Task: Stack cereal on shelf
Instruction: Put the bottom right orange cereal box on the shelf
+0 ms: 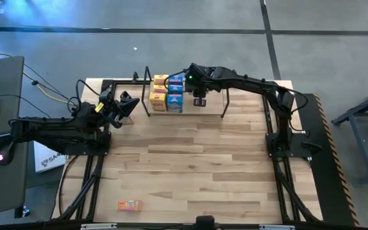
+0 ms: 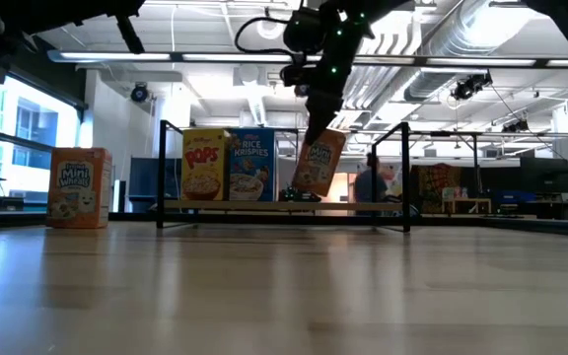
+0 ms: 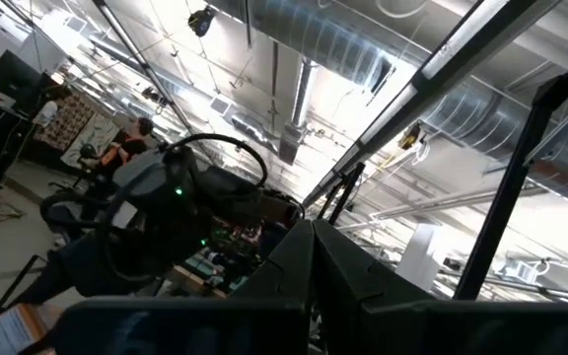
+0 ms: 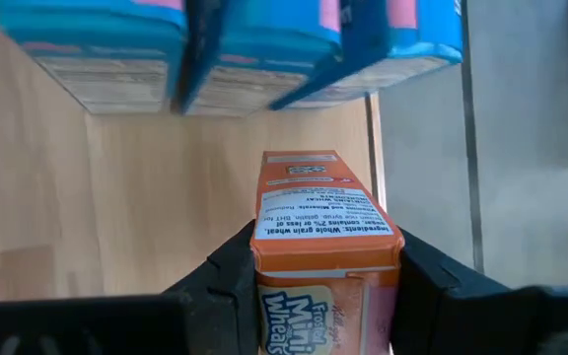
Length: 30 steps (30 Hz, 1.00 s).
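The shelf is a black rod frame at the table's far edge, and in the low view the shelf shows its long side. Yellow boxes and blue boxes stand on its left part; the low view shows a yellow box and a blue box upright on the board. My right gripper is over the shelf just right of them, shut on an orange box. Another orange box lies by the near edge. My left gripper waits left of the shelf, shut. My right gripper pinches the orange box between its two fingers, which sit on the broad faces near its upper end. The fingers come from above, pointing down. The box hangs tilted below them, its lower edge just over the shelf board; whether it touches I cannot tell.
The shelf's right half is bare board between the held box and the right upright rod. Black table-edge frames carry the arms on both sides. People and clutter stand in the room beyond the table.
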### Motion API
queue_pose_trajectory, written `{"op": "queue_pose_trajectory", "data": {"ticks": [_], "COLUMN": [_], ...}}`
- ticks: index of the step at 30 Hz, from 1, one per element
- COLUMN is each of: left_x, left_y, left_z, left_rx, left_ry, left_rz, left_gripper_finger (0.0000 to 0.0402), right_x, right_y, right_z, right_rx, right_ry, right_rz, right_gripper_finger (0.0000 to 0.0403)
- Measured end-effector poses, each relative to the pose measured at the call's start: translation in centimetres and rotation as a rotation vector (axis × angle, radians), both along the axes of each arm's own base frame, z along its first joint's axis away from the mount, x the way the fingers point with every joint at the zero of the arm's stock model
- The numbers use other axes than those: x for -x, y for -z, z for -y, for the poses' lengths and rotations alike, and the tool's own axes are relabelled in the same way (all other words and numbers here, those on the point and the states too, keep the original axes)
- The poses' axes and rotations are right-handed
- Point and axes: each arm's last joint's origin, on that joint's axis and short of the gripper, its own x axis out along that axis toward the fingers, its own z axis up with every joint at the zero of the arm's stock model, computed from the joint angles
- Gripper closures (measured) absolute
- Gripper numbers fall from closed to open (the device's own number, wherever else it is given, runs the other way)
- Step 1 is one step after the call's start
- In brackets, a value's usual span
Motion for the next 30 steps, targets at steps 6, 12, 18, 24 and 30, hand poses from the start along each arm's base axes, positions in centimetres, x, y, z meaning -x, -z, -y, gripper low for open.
{"op": "queue_pose_trajectory", "data": {"ticks": [6, 12, 18, 24, 30], "left_x": [0.0, 0.0, 0.0, 0.0, 0.0], "left_y": [0.0, 0.0, 0.0, 0.0, 0.0], "left_z": [0.0, 0.0, 0.0, 0.0, 0.0], "left_rx": [0.0, 0.0, 0.0, 0.001, 0.0], "left_ry": [0.0, 0.0, 0.001, 0.001, 0.0], "left_rz": [0.0, 0.0, 0.0, 0.001, 0.0], "left_gripper_finger": [0.0401, 0.0401, 0.0401, 0.0401, 0.0401], "right_x": [0.4, 0.2, -0.1, -0.4, -0.7], "right_y": [0.1, -0.1, 1.1, 1.6, 1.4], "right_z": [0.7, 0.9, 1.2, 1.3, 1.5], "right_rx": [-0.058, -0.047, -0.064, -0.099, -0.047], "right_ry": [-0.008, -0.008, -0.003, -0.023, -0.002], "right_rz": [0.012, 0.042, 0.003, 0.02, 0.045], "right_gripper_finger": [0.0274, 0.0274, 0.0271, 0.0233, 0.0203]}}
